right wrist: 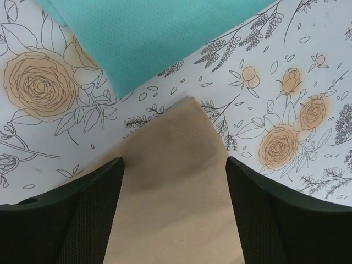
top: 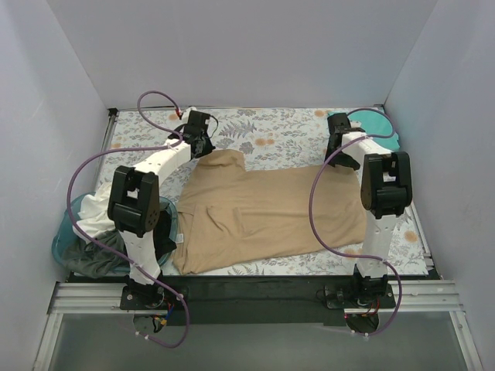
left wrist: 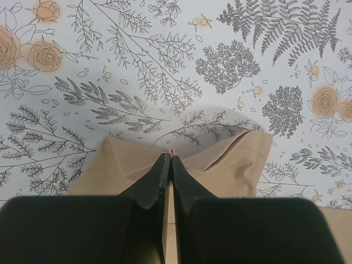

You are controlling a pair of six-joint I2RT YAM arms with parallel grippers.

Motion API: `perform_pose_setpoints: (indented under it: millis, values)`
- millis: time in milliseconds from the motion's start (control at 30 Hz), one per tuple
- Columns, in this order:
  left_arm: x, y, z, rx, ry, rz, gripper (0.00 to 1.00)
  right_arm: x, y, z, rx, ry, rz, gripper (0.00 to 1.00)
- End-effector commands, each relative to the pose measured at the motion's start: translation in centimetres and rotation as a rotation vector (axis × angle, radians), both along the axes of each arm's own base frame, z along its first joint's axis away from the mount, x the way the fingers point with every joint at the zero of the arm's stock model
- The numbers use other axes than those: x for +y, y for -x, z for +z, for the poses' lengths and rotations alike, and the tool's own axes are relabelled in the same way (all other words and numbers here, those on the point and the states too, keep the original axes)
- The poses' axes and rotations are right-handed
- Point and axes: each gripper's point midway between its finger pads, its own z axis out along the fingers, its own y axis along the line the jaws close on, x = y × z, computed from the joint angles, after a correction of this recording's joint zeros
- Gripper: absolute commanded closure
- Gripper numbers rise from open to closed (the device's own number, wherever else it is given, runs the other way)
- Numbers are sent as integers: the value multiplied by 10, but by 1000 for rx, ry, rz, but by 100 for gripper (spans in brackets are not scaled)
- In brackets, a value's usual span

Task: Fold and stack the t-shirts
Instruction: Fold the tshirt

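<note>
White walls (top: 247,46) are boxing in a floral-print counter (top: 278,127), and the tan t-shirt (top: 271,216) is lying spread at centre, its long axis running 9 to 3 o'clock in the top view. Both arms are reaching to its far edge at 12 o'clock. The left fingers (left wrist: 164,171) are pressing together on a thin fold of tan cloth at the far-left corner, w/ the fabric puckering up either side of them. The right fingers (right wrist: 264,203) are standing spread wide over the far-right corner, gripping nothing. That corner is pointing to 12 o'clock btwn them in the wrist view. The teal t-shirt (right wrist: 148,33) is sitting just beyond at approx 11 o'clock, apart from the tan corner w/ a strip of counter btwn. The white t-shirt (top: 93,212) is spilling from the blue basket (top: 60,246) at 9 o'clock, w/ dark cloth beside it. Prob next the right fingers are needing to drop and close on their corner. After that, both arms would be drawing the far edge toward 6 o'clock, across the long axis, for the fold.
</note>
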Motion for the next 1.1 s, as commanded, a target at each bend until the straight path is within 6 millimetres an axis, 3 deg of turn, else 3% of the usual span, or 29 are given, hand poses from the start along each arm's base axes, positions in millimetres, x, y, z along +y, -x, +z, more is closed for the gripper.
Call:
perform_pose_setpoints:
  millis: [0, 167, 400, 533, 800, 867, 933, 1067]
  values:
    - [1, 4, 34, -75, 31, 11, 100, -7, 2, -3, 26, 56, -23, 20]
    - [1, 9, 39, -88, 36, 8, 100, -18, 3, 0, 27, 114, -50, 27]
    - [4, 13, 43, -98, 31, 15, 100, -9, -6, -9, 28, 42, -43, 39]
    - [6, 13, 44, -101, 27, 19, 100, -1, -12, -16, 27, -17, -36, 57]
    - [7, 17, 48, -108, 42, 34, 100, -3, 8, -16, 40, -23, -68, 83]
    - [7, 19, 47, -106, 47, 35, 100, -2, 10, -14, 35, -30, -70, 98]
    - [7, 22, 47, -103, 56, 36, 100, -2, 13, -14, 33, -34, -70, 99]
    - [6, 28, 54, -112, 74, 32, 100, 0, 3, 8, -35, -44, -51, 99]
